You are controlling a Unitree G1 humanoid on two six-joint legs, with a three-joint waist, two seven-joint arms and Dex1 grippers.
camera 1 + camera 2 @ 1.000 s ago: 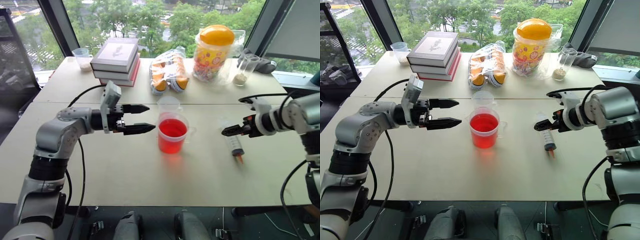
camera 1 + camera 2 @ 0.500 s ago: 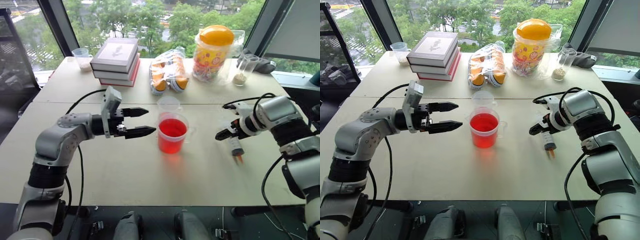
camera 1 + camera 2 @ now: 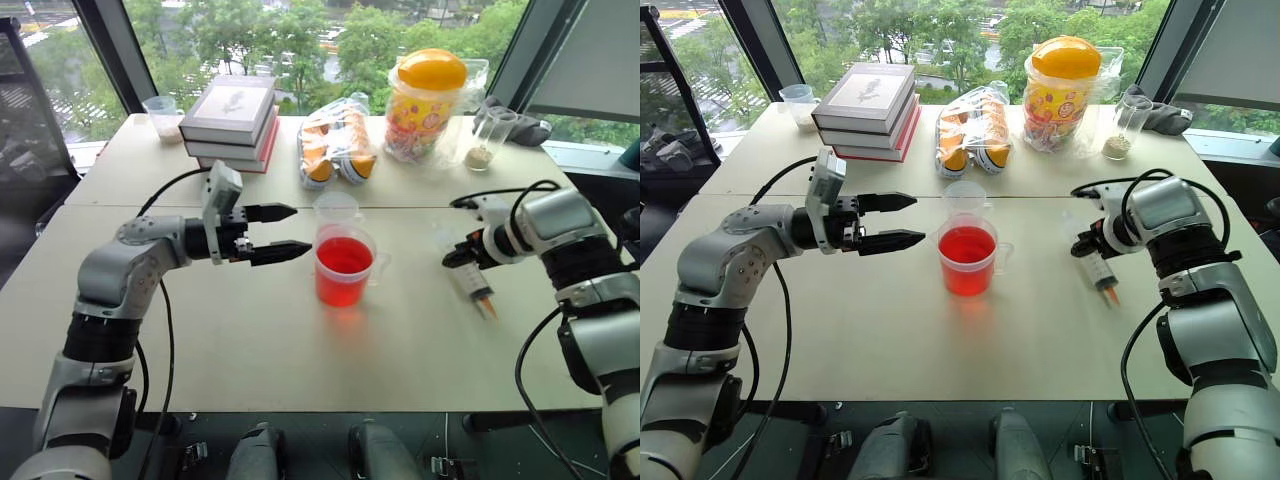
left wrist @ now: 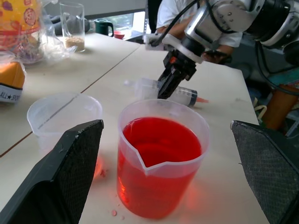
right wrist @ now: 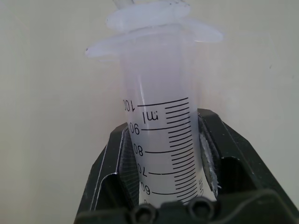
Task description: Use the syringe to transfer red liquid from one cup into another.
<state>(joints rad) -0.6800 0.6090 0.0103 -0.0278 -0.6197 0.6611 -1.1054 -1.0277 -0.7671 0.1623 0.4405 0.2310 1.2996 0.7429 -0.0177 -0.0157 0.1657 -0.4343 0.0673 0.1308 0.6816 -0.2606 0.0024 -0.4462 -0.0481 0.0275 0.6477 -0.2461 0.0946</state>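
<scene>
Right gripper (image 3: pixel 1087 243) clamped on syringe (image 3: pixel 1097 270) barrel near flange, right of centre, tip angled down at counter (image 3: pixel 940 340). Left gripper (image 3: pixel 280 232) wide open, flanking red cup (image 3: pixel 343 267) mid-frame. Risks: slick barrel slips or pivots in grip; left gripper knocks cup, spills liquid.

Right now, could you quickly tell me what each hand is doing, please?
Left hand: open, empty, beside the cup of red liquid.
Right hand: shut on the syringe.
</scene>
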